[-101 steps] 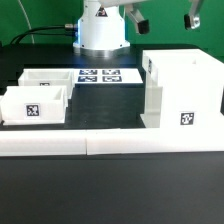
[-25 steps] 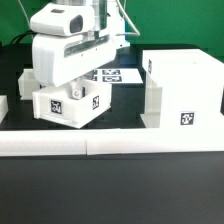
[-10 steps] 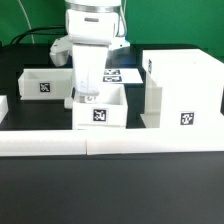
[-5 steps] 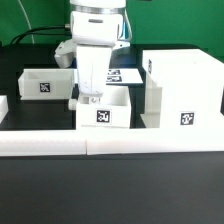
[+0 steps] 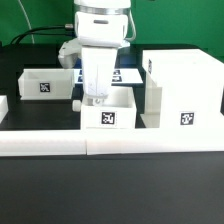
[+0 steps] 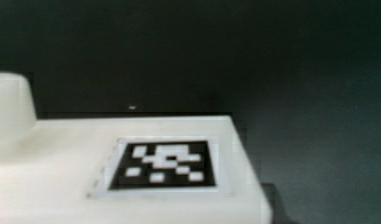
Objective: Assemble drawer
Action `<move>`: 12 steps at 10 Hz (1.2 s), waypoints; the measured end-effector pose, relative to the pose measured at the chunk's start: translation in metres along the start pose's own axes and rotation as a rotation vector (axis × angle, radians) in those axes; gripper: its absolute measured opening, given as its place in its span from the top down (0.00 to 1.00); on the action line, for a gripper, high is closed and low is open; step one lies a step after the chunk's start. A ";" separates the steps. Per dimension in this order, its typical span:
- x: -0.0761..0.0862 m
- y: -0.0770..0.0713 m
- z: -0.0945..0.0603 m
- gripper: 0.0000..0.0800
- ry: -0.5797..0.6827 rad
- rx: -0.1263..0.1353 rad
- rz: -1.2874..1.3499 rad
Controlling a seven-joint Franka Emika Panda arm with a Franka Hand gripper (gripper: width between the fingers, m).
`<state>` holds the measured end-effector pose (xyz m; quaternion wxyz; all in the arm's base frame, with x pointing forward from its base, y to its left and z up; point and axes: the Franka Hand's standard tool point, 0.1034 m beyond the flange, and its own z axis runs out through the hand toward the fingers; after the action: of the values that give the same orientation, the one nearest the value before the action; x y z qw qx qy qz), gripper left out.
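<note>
A small white open-topped tray [image 5: 110, 115] with a square tag on its front sits on the black table just left of the large boxy housing [image 5: 185, 90] in the exterior view. My gripper [image 5: 97, 97] reaches down from above and is shut on the tray's wall on the side away from the housing. A second small tray [image 5: 45, 85] stands further back at the exterior view's left. The wrist view shows a white tagged surface of the held tray [image 6: 169, 165] and a white round knob [image 6: 6, 110]; my fingers do not show there.
A long low white border rail [image 5: 110, 143] runs along the front of the table. The marker board [image 5: 128, 75] lies behind my gripper, partly hidden by the arm. Another white piece [image 5: 3, 105] shows at the far left edge.
My gripper has carried the tray from the exterior view's left to the right. Over the last second it has slid a little closer to the housing.
</note>
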<state>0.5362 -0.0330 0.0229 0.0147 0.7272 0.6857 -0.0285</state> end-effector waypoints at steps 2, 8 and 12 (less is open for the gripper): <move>0.004 0.003 0.001 0.95 0.002 0.005 -0.007; 0.014 0.009 0.001 0.95 0.012 -0.040 0.002; 0.019 0.013 0.002 0.95 0.013 -0.024 -0.008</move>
<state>0.5498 -0.0152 0.0199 0.0188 0.7246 0.6888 -0.0157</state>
